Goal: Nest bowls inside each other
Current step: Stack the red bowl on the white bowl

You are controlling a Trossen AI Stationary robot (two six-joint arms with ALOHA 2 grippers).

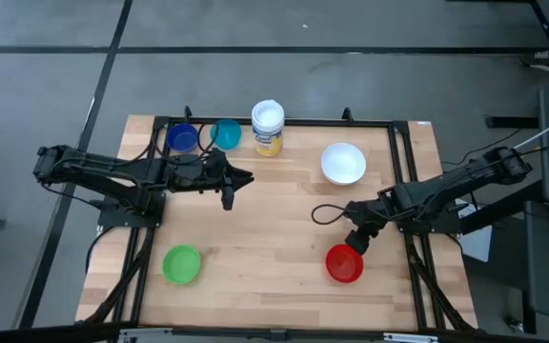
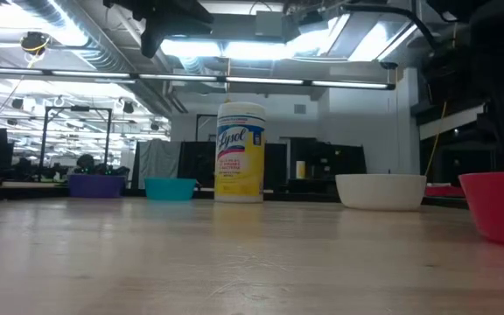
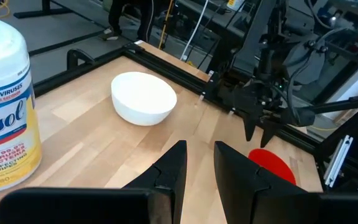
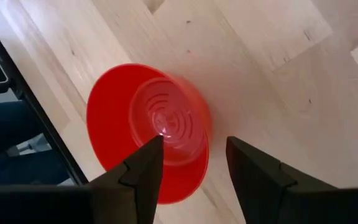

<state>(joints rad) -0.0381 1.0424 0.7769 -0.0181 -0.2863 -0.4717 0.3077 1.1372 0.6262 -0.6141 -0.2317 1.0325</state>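
Note:
The red bowl (image 1: 344, 265) stands upright on its base near the table's front right. My right gripper (image 4: 194, 149) hangs open just above it, pointing steeply down. One finger is over the bowl's inside and the other over bare table beside its rim. The white bowl (image 1: 343, 163) stands at the back right and the green bowl (image 1: 181, 264) at the front left. The dark blue bowl (image 1: 182, 139) and the teal bowl (image 1: 225, 134) stand side by side at the back left. My left gripper (image 1: 241, 181) hovers near them, raised, slightly open, with nothing between its fingers.
An upright yellow-labelled container with a white lid (image 1: 268, 128) stands at the back middle, beside the teal bowl. A black frame rail (image 1: 303, 122) runs along the table's edges. A cable loop (image 1: 324, 213) hangs by my right arm. Bare wood lies across the middle.

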